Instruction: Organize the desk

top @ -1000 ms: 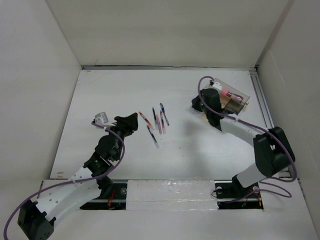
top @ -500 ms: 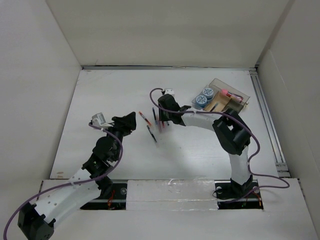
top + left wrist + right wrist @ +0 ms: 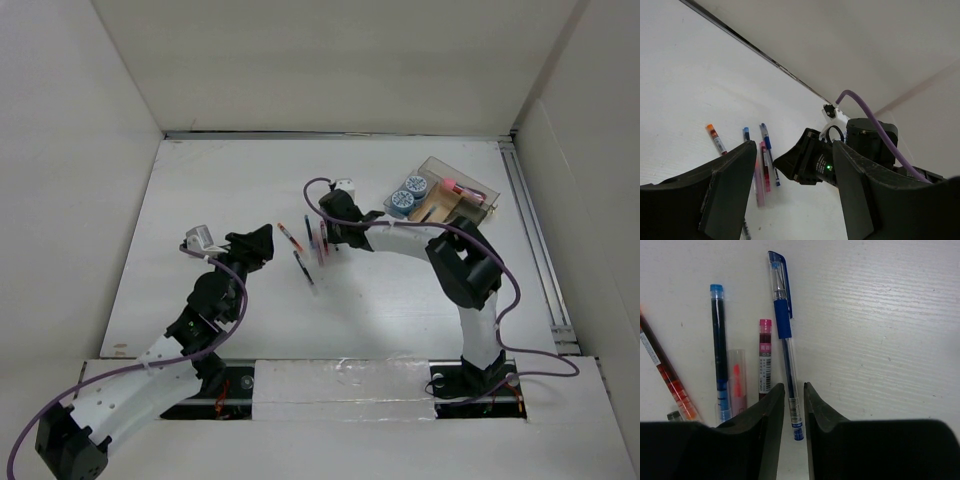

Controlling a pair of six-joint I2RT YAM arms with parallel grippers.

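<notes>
On the white desk several pens lie in a loose row near the middle. In the right wrist view a blue capped pen lies on the desk. My right gripper stands open and low over it, its fingers narrowly either side of the back end with a small gap each side. Left of it lie a red refill, a pale pink pen, a blue refill and an orange pen. My left gripper hovers open and empty just left of the pens, facing them.
A clear compartmented tray sits at the back right, holding two blue rolls and a pink item. A dark pen lies nearest the front of the group. White panels wall three sides; a metal rail runs along the right edge.
My right arm swung from the tray leftward to the pens and came down over the blue pen; its jaws opened, then narrowed. The left arm has stayed put.
</notes>
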